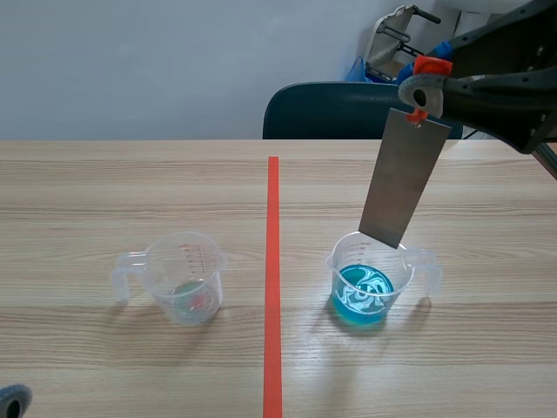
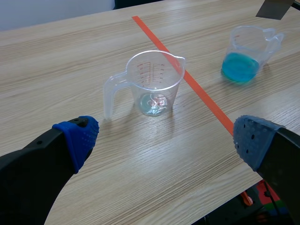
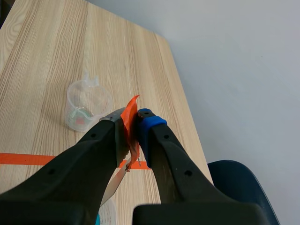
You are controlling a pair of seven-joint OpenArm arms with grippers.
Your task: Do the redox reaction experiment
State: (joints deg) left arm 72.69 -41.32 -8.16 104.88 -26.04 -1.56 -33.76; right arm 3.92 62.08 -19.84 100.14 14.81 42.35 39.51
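Observation:
A grey metal sheet (image 1: 404,178) hangs tilted from an orange tab (image 1: 431,65) at its top; my right gripper (image 1: 425,85) is shut on that tab, high over the table. The sheet's lower end sits just above the rim of a clear measuring cup with blue liquid (image 1: 366,289), right of the tape line. In the right wrist view the orange tab (image 3: 131,123) is pinched between the fingers. A second clear cup (image 1: 185,277) with a little liquid at its bottom stands left of the line. My left gripper (image 2: 164,136) is open, well above the table, with that cup (image 2: 152,82) ahead of it.
An orange-red tape line (image 1: 272,279) runs down the middle of the wooden table. A dark blue chair (image 1: 335,111) stands behind the far edge. The blue-liquid cup (image 2: 246,54) lies ahead and right of my left gripper.

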